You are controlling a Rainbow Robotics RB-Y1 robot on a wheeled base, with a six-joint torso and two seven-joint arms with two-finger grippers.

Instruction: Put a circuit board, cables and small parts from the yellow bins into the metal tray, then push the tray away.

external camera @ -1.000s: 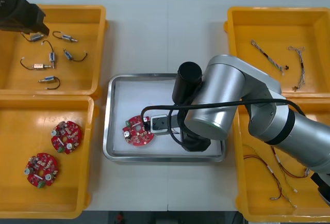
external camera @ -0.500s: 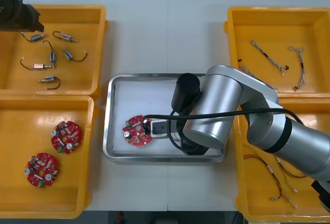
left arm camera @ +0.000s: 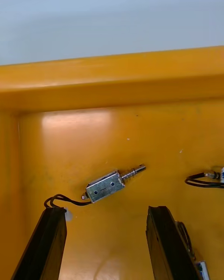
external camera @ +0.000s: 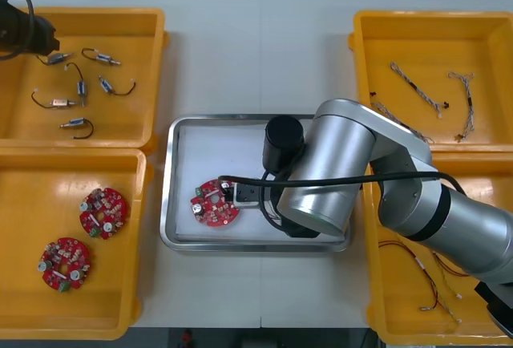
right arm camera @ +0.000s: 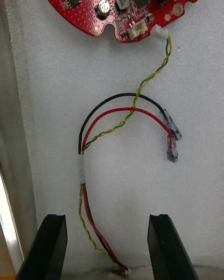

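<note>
right gripper (right arm camera: 107,220) edged left; cable (right arm camera: 81,172) between spread jaws

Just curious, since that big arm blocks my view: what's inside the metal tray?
A round red circuit board and a red, black and yellow cable, under the open right gripper. The arm hides the tray's right side.

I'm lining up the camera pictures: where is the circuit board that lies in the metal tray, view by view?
Front view: circuit board in the near-left part of the metal tray, beside the right arm.
Right wrist view: board beyond the open right gripper, a cable between them.
Left wrist view: the open left gripper faces a small metal part in a yellow bin instead.
Shared landmark: the tray's wall beside the board.
</note>
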